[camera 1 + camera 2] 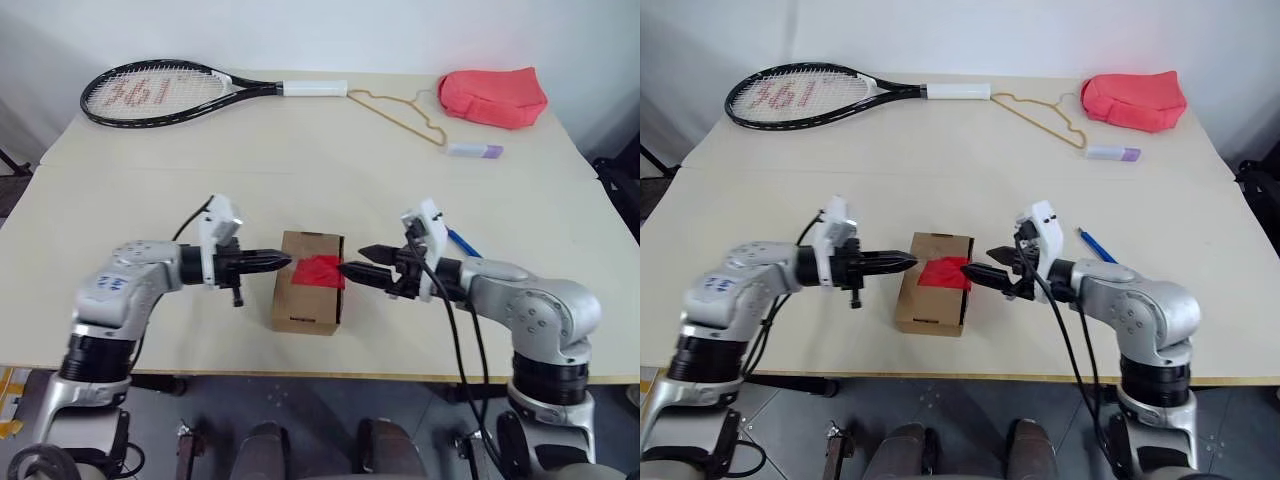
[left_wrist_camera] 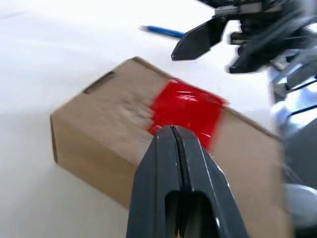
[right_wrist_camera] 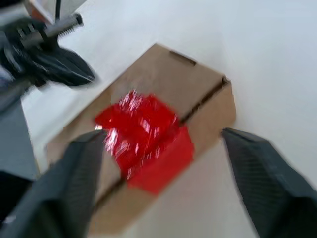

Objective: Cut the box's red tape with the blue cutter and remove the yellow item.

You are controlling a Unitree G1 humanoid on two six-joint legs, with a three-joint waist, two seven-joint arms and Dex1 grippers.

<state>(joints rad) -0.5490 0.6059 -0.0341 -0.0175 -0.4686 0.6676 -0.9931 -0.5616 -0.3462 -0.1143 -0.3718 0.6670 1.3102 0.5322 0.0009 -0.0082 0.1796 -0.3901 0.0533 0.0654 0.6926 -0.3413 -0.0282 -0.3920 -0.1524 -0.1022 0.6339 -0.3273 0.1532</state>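
The box (image 1: 308,283) is a small brown cardboard carton sitting near the front edge of the pale table (image 1: 300,170), with a slot in one side and its top seam closed. The red tape (image 1: 320,270) lies wrinkled and shiny across that seam, bright against the cardboard. The left gripper (image 1: 282,261) hovers at the box's left side with its fingers pressed together. The right gripper (image 3: 163,163) is at the box's right side, fingers spread wide and empty. The blue cutter (image 1: 463,241) lies on the table beyond the right arm.
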